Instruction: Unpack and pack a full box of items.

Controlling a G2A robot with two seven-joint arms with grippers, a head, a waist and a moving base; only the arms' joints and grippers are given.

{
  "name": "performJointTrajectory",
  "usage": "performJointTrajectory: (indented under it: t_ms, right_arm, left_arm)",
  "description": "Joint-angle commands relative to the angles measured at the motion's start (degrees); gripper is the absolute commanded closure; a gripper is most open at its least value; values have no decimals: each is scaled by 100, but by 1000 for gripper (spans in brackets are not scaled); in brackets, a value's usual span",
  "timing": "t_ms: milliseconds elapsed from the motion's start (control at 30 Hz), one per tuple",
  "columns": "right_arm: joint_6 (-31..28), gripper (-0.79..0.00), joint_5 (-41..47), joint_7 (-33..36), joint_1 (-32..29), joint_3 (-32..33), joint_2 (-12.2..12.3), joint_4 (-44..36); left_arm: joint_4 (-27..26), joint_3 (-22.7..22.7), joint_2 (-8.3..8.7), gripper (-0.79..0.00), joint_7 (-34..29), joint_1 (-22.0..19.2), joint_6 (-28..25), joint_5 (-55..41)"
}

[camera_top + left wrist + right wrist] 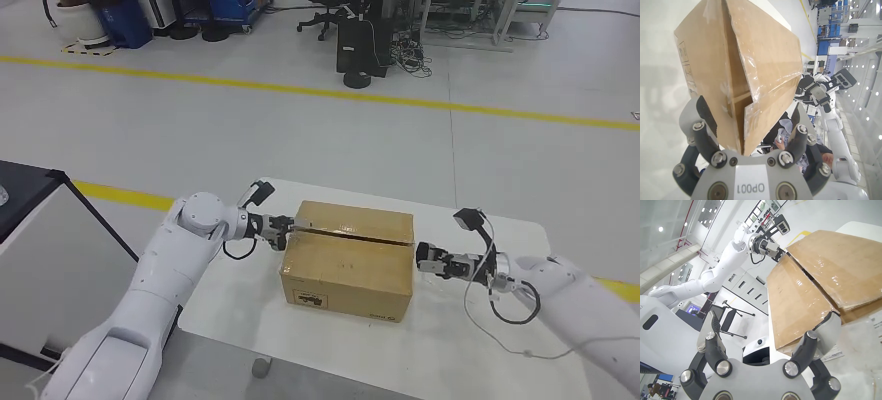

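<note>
A brown cardboard box (350,260) stands in the middle of the white table (480,345). Its two top flaps are down, taped over, with a narrow gap along the seam. My left gripper (283,232) is at the box's left end, open. In the left wrist view the left gripper (749,108) straddles the end of the box (762,56) where the flaps meet. My right gripper (425,260) is at the right end, open. In the right wrist view the right gripper (770,319) has a corner of the near flap of the box (800,294) between its fingers.
Bare tabletop lies in front of the box. A dark-framed cabinet (40,230) stands beside the table on the left. A yellow line (300,92) crosses the floor behind.
</note>
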Motion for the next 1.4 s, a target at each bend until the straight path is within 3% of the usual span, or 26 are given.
performJointTrajectory:
  t_ms: [0,533,833,1367]
  right_arm:
    - [16,-785,24,16,2,12,-36,24]
    - [90,-785,75,90,-15,85,-335,138]
    - [-203,-785,188,-203,-198,156,-322,53]
    - [-203,-785,120,-201,-959,1226,-153,-1336]
  left_arm:
    - [-38,-14,6,-785,-49,13,-10,-67]
    - [-157,-285,133,-785,166,140,69,-298]
    - [-223,-304,163,-785,225,259,147,-419]
    - [-354,-239,166,-785,297,337,251,-629]
